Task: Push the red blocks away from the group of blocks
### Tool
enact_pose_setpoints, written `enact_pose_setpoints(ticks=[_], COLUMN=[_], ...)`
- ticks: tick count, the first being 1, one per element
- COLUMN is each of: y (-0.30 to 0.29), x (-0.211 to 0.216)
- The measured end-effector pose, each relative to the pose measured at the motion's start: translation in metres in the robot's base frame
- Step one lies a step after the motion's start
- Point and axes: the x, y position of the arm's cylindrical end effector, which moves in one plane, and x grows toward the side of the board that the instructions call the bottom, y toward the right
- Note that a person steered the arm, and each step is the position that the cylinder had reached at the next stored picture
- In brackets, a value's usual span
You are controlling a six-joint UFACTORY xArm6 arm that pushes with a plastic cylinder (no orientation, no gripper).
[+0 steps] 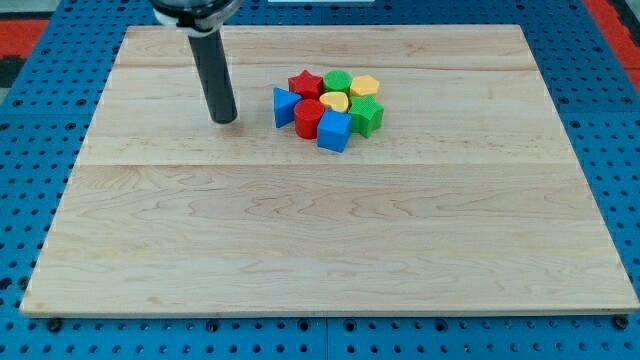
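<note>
A tight group of blocks sits near the view's top centre. A red star block [305,84] is at its top left and a red cylinder block [308,117] at its lower left. A blue triangle block [284,106] is at the group's left edge and a blue cube [334,131] at its bottom. A green round block [337,82], a yellow hexagon block [365,87], a yellow heart-like block [334,102] and a green star block [366,116] fill the rest. My tip [225,119] rests on the board to the left of the blue triangle, apart from it.
The wooden board [320,230] lies on a blue pegboard surface [40,150]. A red patch [615,20] shows at the view's top right corner.
</note>
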Motion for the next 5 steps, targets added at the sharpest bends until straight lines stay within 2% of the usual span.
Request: enact_pose_setpoints(ticks=[2,3,4,5], y=[0.033,0.073,0.104,0.107], x=[-0.081,-0.088,-0.064,-0.015])
